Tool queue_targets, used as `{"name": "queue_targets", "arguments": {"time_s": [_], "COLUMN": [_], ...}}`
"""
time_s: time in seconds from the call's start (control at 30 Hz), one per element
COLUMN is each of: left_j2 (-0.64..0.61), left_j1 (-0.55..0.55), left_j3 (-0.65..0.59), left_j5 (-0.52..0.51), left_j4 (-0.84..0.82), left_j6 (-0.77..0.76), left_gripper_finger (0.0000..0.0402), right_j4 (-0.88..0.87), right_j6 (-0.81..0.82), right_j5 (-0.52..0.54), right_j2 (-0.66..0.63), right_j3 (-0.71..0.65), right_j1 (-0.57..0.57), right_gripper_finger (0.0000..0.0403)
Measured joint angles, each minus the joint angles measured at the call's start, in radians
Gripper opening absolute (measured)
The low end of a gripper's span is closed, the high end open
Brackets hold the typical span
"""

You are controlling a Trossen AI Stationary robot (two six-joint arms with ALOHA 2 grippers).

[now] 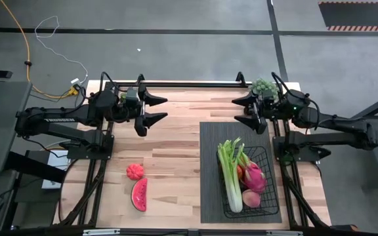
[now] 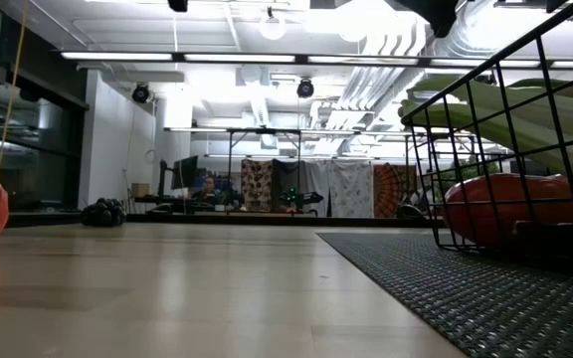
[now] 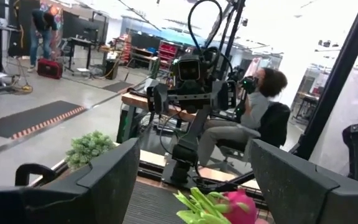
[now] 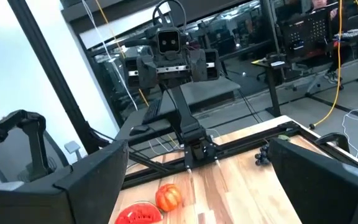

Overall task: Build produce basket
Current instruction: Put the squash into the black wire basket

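The black wire basket (image 1: 268,196) stands on a dark ribbed mat (image 1: 209,144) at the table's right. The celery (image 1: 230,177), pink dragon fruit (image 1: 254,176), a peach (image 1: 251,197) and a red-orange fruit (image 2: 505,204) lie in it. A watermelon slice (image 1: 139,194) and a red-orange fruit (image 1: 134,172) lie on the wood at the near left. Dark grapes (image 4: 263,155) sit by the far edge. My left gripper (image 1: 157,109) and right gripper (image 1: 241,111) hover open over the far half of the table, facing each other, touching nothing.
A green broccoli-like bunch (image 1: 263,86) sits at the far right corner beside my right arm. Bare wood (image 1: 176,151) lies between the loose fruit and the mat. In the room beyond the table a seated person (image 3: 260,106) shows.
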Motion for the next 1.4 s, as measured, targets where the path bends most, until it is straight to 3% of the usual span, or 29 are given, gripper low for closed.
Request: {"name": "queue_targets", "arguments": {"time_s": [0.37,0.67,0.93,1.27,1.4], "left_j2": [-0.003,-0.026,-0.045,-0.050,-0.050], "left_j1": [0.000,0.001,0.030,0.041,0.041], "left_j3": [0.000,-0.016,-0.170,-0.180,-0.180], "left_j5": [0.103,0.104,0.073,0.061,-0.049], "left_j4": [-0.003,0.032,0.279,0.290,0.290], "left_j6": [-0.024,0.067,0.056,0.051,-0.010], "left_gripper_finger": [0.0291,0.0291,0.0291,0.0291,0.0291], "right_j4": [-0.067,-0.058,-0.045,-0.045,-0.045], "right_j6": [-0.026,-0.087,-0.065,-0.039,-0.044], "right_j5": [0.034,0.085,0.083,0.062,0.063], "right_j2": [0.033,0.053,0.053,0.053,0.053], "right_j3": [0.000,0.000,0.000,0.000,0.000], "right_j1": [0.000,0.000,0.000,0.000,0.000], "right_gripper_finger": [0.0378,0.0378,0.0378,0.0378,0.0378]}}
